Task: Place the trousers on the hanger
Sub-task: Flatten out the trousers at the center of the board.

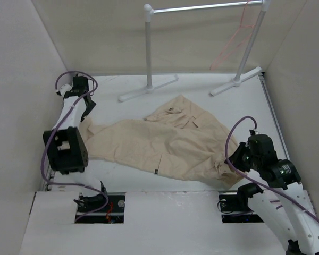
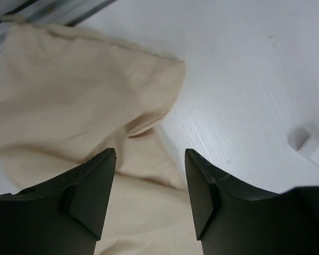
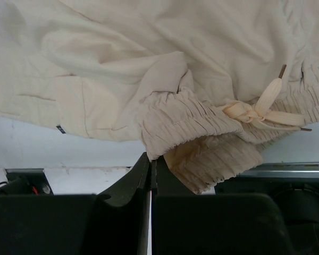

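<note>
The beige trousers (image 1: 170, 141) lie spread flat across the table. The waistband is at the near right and one leg end reaches left. My right gripper (image 1: 231, 159) is shut on the gathered waistband edge (image 3: 170, 125), with the drawstring bow (image 3: 260, 109) just right of it. My left gripper (image 1: 86, 109) is open above the leg end (image 2: 69, 90), its fingers (image 2: 93, 186) clear of the cloth (image 2: 149, 212). The thin pink hanger (image 1: 231, 45) hangs from the rack bar at the back right.
The white tubular rack (image 1: 202, 8) stands at the back, its two feet (image 1: 149, 89) on the table just beyond the trousers. A rack foot end shows in the left wrist view (image 2: 308, 146). Walls close in the left, right and back sides.
</note>
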Controlling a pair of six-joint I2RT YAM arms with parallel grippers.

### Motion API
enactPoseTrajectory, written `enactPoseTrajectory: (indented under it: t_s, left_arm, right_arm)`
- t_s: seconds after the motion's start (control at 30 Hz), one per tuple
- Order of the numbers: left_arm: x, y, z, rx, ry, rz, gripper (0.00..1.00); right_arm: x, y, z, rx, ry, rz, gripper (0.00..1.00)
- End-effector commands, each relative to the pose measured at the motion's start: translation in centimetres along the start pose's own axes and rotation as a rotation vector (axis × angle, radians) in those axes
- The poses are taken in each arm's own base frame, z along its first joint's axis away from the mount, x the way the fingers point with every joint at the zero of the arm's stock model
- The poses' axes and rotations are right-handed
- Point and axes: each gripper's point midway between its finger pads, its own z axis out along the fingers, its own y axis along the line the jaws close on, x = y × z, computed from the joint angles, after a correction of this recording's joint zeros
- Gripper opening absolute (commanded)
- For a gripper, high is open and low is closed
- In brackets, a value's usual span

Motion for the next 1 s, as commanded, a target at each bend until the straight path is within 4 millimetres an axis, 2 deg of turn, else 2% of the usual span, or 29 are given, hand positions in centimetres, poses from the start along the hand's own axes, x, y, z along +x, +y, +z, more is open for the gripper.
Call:
enactPoseTrajectory:
  t_s: [0.0,0.17,0.3,0.37,0.43,0.5,0.57,0.7,0.77,0.8,0.9,0.97]
  left_arm:
    - [-0.5,-1.5,2.7,-0.061,0.008,0.169,0.52]
    - [0.0,-3.2,6.7,-0.117,0.051,0.262,0.52]
    - [0.7,-2.1,8.9,-0.192,0.076,0.286,0.46]
    - [0.9,-1.4,9.8,-0.226,0.08,0.299,0.36]
    - [1.2,-0.3,10.6,-0.263,0.092,0.316,0.22]
    - [0.6,1.3,11.0,-0.32,0.079,0.312,0.08]
    - [-1.0,2.6,10.6,-0.367,0.03,0.289,0.02]
    - [-6.3,4.2,7.8,-0.407,-0.115,0.178,0.02]
    - [-8.4,4.6,6.3,-0.407,-0.166,0.128,0.1]
    - [-9.0,4.4,5.8,-0.394,-0.177,0.116,0.18]
    - [-9.2,3.9,4.1,-0.355,-0.185,0.115,0.35]
    - [-7.9,2.2,2.6,-0.297,-0.195,0.144,0.39]
  right_arm:
    - [-1.6,2.2,-0.6,-0.091,-0.058,-0.033,0.01]
    - [-1.3,3.0,-0.1,-0.137,-0.049,0.009,0.02]
    - [-0.8,3.0,0.4,-0.147,-0.034,0.031,0.02]
    - [-0.9,2.7,0.5,-0.135,-0.042,0.034,0.02]
    - [-1.0,2.5,0.6,-0.126,-0.049,0.03,0.02]
    - [-1.3,2.2,0.8,-0.111,-0.054,0.04,0.02]
    - [-1.7,1.6,0.7,-0.077,-0.065,0.044,0.02]
    - [-1.9,-0.5,0.0,0.031,-0.08,0.082,0.0]
    - [-1.3,-1.3,-0.8,0.071,-0.058,0.1,0.0]
    - [-0.9,-1.7,-1.2,0.088,-0.044,0.096,0.0]
    - [-0.3,-2.8,-2.4,0.135,-0.036,0.08,0.0]
    - [-0.8,-2.6,-3.1,0.138,-0.05,0.066,0.1]
